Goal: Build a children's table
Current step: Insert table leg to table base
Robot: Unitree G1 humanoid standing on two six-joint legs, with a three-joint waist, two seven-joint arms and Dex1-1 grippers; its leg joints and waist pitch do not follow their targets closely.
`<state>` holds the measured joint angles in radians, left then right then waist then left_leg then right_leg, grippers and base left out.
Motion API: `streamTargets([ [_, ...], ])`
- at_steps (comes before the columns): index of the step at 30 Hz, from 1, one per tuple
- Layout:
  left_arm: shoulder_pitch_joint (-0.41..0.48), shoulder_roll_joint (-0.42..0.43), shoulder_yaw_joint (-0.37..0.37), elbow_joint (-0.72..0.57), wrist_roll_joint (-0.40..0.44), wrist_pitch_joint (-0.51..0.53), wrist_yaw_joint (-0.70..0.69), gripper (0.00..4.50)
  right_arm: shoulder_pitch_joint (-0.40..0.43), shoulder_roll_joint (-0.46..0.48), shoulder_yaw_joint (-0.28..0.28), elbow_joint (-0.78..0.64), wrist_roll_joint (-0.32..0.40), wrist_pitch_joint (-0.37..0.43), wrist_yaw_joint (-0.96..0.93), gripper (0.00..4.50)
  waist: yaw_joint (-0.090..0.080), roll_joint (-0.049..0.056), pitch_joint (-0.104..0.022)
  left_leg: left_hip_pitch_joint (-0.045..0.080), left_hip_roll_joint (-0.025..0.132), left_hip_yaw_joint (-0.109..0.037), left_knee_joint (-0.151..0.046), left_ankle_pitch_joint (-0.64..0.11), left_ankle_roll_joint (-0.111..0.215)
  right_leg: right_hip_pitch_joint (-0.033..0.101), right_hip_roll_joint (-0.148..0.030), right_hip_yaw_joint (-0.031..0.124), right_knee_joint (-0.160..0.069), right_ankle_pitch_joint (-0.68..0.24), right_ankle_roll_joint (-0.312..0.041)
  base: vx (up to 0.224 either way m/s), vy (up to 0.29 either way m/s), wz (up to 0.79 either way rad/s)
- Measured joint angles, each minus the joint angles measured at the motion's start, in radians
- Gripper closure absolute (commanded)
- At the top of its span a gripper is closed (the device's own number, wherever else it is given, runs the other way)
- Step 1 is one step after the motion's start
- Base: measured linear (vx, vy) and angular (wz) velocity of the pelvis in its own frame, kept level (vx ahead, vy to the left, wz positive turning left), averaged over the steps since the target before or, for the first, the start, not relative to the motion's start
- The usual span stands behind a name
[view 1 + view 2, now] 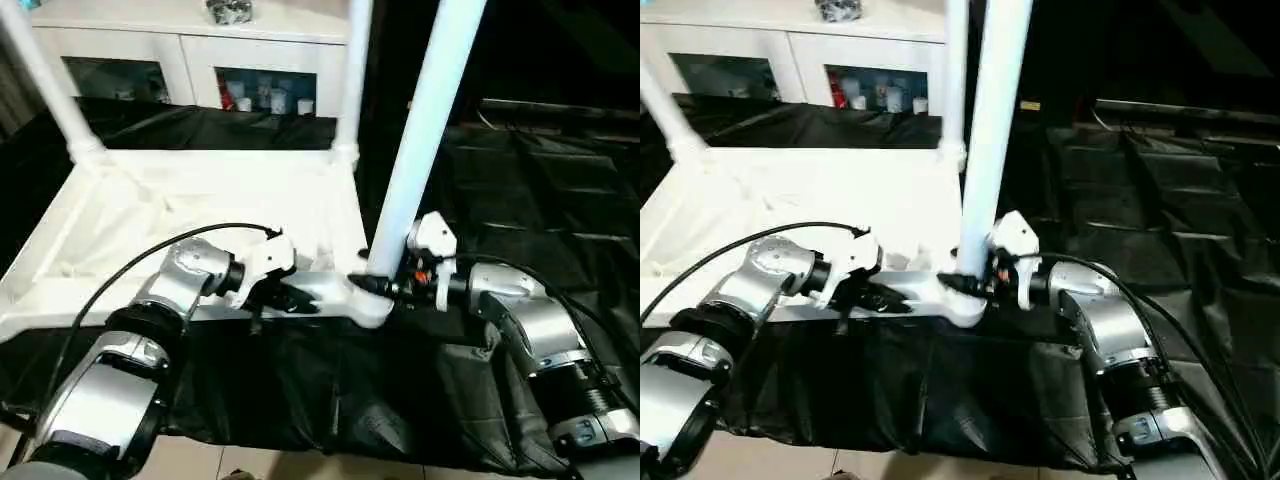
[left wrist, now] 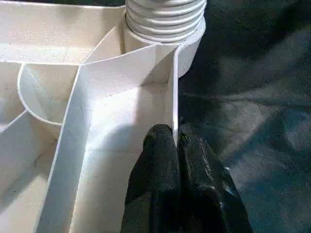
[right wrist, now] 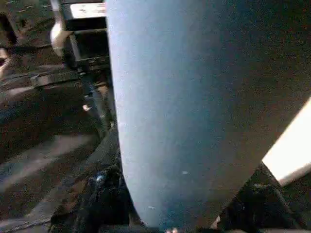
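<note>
The white tabletop (image 1: 200, 210) lies upside down on black cloth, ribs facing up. Two white legs stand in its far corners, one on the left (image 1: 45, 80) and one on the right (image 1: 355, 70). A third leg (image 1: 425, 130) rises from the near right corner socket (image 2: 165, 19). My right gripper (image 1: 385, 285) is shut on this leg's lower end, and the leg (image 3: 194, 107) sits between its fingers. My left gripper (image 1: 290, 297) is shut on the tabletop's thin near rim (image 2: 175, 111), just beside that corner, with one fingertip (image 2: 158, 145) on each side of the wall.
A white glass-door cabinet (image 1: 200, 50) stands right behind the tabletop. Wrinkled black cloth (image 1: 540, 180) covers the surface to the right and hangs over the near edge. Pale floor (image 1: 250, 465) shows below it.
</note>
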<state>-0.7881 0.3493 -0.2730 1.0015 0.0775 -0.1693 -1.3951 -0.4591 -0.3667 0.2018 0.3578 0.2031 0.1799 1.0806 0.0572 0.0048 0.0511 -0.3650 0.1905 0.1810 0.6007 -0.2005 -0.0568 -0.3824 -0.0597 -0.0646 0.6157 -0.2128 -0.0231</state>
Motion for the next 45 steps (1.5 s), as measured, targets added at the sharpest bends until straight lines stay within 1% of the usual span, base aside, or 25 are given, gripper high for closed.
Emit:
streamTargets([
  [5, -0.007, 0.01, -0.007, 0.01, 0.009, -0.009, -0.033, 4.5, 0.008, -0.001, 0.013, -0.003, 0.0, -0.027, 0.045, 2.61, 0.003, 0.001, 0.0, 0.002, 0.0, 0.0, -0.001, 0.0, 0.0, 0.001, 0.0, 0.0, 0.0, 0.0, 0.0, 0.0, 0.0, 0.0],
  [9, -0.01, 0.011, -0.007, 0.019, 0.009, -0.008, -0.038, 4.5, 0.01, 0.002, 0.015, -0.001, -0.001, -0.034, 0.046, 2.61, 0.002, 0.001, 0.0, 0.003, 0.0, 0.0, -0.001, 0.0, 0.0, 0.003, 0.0, 0.0, 0.0, 0.0, 0.0, 0.0, 0.0, 0.0],
  [11, -0.013, 0.014, -0.002, 0.027, 0.008, 0.005, -0.032, 4.5, 0.001, 0.021, 0.01, 0.02, -0.001, -0.038, 0.024, 2.61, 0.0, 0.0, -0.001, 0.006, 0.0, 0.001, -0.002, 0.0, 0.0, 0.004, 0.0, 0.0, 0.0, 0.0, 0.0, 0.0, 0.0, 0.0],
  [13, -0.029, 0.003, 0.001, 0.044, 0.017, 0.036, 0.037, 4.5, -0.021, 0.063, -0.021, 0.08, -0.006, -0.054, -0.067, 2.61, -0.004, 0.0, 0.0, 0.011, 0.0, 0.001, -0.002, 0.0, 0.0, 0.007, 0.0, 0.0, 0.001, 0.001, -0.002, 0.0, 0.0, 0.0],
  [17, -0.048, -0.046, 0.007, 0.046, 0.031, 0.102, 0.184, 4.5, -0.065, 0.105, -0.069, 0.169, -0.026, -0.059, -0.243, 2.61, -0.01, -0.001, 0.002, 0.012, 0.0, 0.001, -0.003, 0.001, -0.001, 0.007, 0.0, 0.0, -0.003, 0.001, -0.001, 0.0, 0.0, 0.0],
  [18, -0.052, -0.07, 0.019, 0.046, 0.031, 0.136, 0.235, 4.5, -0.083, 0.124, -0.09, 0.203, -0.032, -0.06, -0.313, 2.61, -0.014, -0.001, 0.002, 0.012, 0.0, 0.001, -0.003, 0.001, -0.002, 0.007, 0.0, 0.0, -0.004, 0.001, -0.001, 0.0, 0.0, 0.0],
  [20, -0.062, -0.106, 0.028, 0.045, 0.034, 0.183, 0.303, 4.5, -0.108, 0.143, -0.112, 0.244, -0.043, -0.062, -0.401, 2.61, -0.019, -0.001, 0.002, 0.011, -0.001, 0.001, -0.003, 0.001, -0.002, 0.007, -0.001, 0.0, -0.005, 0.002, -0.003, 0.0, 0.0, 0.0],
  [21, -0.066, -0.134, 0.041, 0.04, 0.033, 0.225, 0.355, 4.5, -0.128, 0.154, -0.126, 0.28, -0.048, -0.069, -0.46, 2.61, -0.02, -0.001, 0.002, 0.011, -0.001, 0.001, -0.003, 0.001, -0.002, 0.007, -0.001, 0.0, -0.005, 0.004, -0.006, 0.0, 0.0, 0.0],
  [23, -0.072, -0.166, 0.043, 0.03, 0.034, 0.264, 0.415, 4.5, -0.151, 0.163, -0.141, 0.315, -0.055, -0.073, -0.521, 2.61, -0.02, -0.001, 0.002, 0.011, -0.001, 0.001, -0.003, 0.001, -0.002, 0.007, -0.001, 0.0, -0.005, 0.004, -0.006, 0.0, 0.0, 0.0],
  [24, -0.072, -0.183, 0.045, 0.018, 0.034, 0.285, 0.448, 4.5, -0.166, 0.174, -0.157, 0.337, -0.056, -0.072, -0.554, 2.61, -0.02, -0.001, 0.002, 0.011, -0.001, 0.001, -0.003, 0.001, -0.002, 0.007, -0.001, 0.0, -0.005, 0.004, -0.006, 0.0, 0.0, 0.0],
  [26, -0.072, -0.204, 0.045, 0.005, 0.034, 0.303, 0.483, 4.5, -0.182, 0.184, -0.167, 0.361, -0.056, -0.073, -0.582, 2.61, -0.018, -0.001, 0.002, 0.01, -0.001, 0.001, -0.004, 0.001, -0.002, 0.007, -0.001, 0.0, -0.005, 0.004, -0.006, 0.0, 0.0, 0.0],
  [30, -0.067, -0.213, 0.044, -0.009, 0.034, 0.305, 0.493, 4.5, -0.2, 0.192, -0.173, 0.377, -0.06, -0.073, -0.595, 2.61, -0.017, -0.001, 0.002, 0.01, 0.0, 0.001, -0.007, 0.001, -0.002, 0.006, 0.0, 0.0, -0.006, 0.003, -0.005, 0.0, 0.0, 0.0],
  [36, -0.046, -0.209, 0.043, -0.043, 0.037, 0.324, 0.524, 4.5, -0.228, 0.21, -0.174, 0.434, -0.08, -0.082, -0.612, 2.61, -0.024, -0.001, 0.001, 0.013, 0.0, 0.001, -0.007, 0.001, -0.002, 0.008, 0.0, 0.0, -0.006, 0.003, -0.005, 0.0, 0.0, 0.0],
  [37, -0.046, -0.209, 0.043, -0.043, 0.037, 0.325, 0.524, 4.5, -0.231, 0.211, -0.174, 0.436, -0.08, -0.085, -0.612, 2.05, -0.024, -0.001, 0.001, 0.013, 0.0, 0.001, -0.007, 0.001, -0.002, 0.008, 0.0, 0.0, -0.006, 0.003, -0.005, 0.0, 0.0, 0.0],
  [38, -0.046, -0.208, 0.043, -0.044, 0.037, 0.325, 0.523, 4.5, -0.234, 0.212, -0.175, 0.441, -0.079, -0.094, -0.611, 2.05, -0.024, -0.001, 0.001, 0.014, 0.0, 0.001, -0.007, 0.001, -0.002, 0.008, 0.0, 0.0, -0.006, 0.003, -0.005, 0.0, 0.0, 0.0],
  [39, -0.046, -0.208, 0.042, -0.046, 0.036, 0.325, 0.523, 4.5, -0.235, 0.215, -0.175, 0.46, -0.08, -0.093, -0.609, 1.91, -0.024, -0.001, 0.001, 0.013, 0.0, 0.001, -0.007, 0.001, -0.002, 0.008, 0.0, 0.0, -0.006, 0.003, -0.005, 0.0, 0.0, 0.0],
  [41, -0.044, -0.204, 0.041, -0.053, 0.035, 0.321, 0.51, 4.5, -0.225, 0.22, -0.186, 0.474, -0.077, -0.107, -0.603, 1.8, -0.024, 0.0, 0.002, 0.011, -0.001, 0.001, -0.007, 0.001, -0.002, 0.006, 0.0, 0.0, -0.006, 0.003, -0.005, 0.0, 0.0, 0.0],
  [43, -0.043, -0.197, 0.041, -0.055, 0.034, 0.309, 0.496, 4.5, -0.224, 0.216, -0.191, 0.474, -0.075, -0.112, -0.579, 1.45, -0.024, 0.001, 0.002, 0.009, 0.0, 0.001, -0.007, 0.001, -0.002, 0.004, 0.0, 0.0, -0.006, 0.003, -0.005, 0.0, 0.0, 0.0],
  [45, -0.036, -0.183, 0.041, -0.058, 0.034, 0.275, 0.477, 4.5, -0.221, 0.205, -0.193, 0.468, -0.061, -0.121, -0.529, 1.43, -0.024, 0.001, 0.002, 0.005, 0.0, 0.001, -0.008, 0.001, -0.002, 0.0, 0.0, 0.0, -0.006, 0.003, -0.005, 0.0, 0.0, 0.0],
])
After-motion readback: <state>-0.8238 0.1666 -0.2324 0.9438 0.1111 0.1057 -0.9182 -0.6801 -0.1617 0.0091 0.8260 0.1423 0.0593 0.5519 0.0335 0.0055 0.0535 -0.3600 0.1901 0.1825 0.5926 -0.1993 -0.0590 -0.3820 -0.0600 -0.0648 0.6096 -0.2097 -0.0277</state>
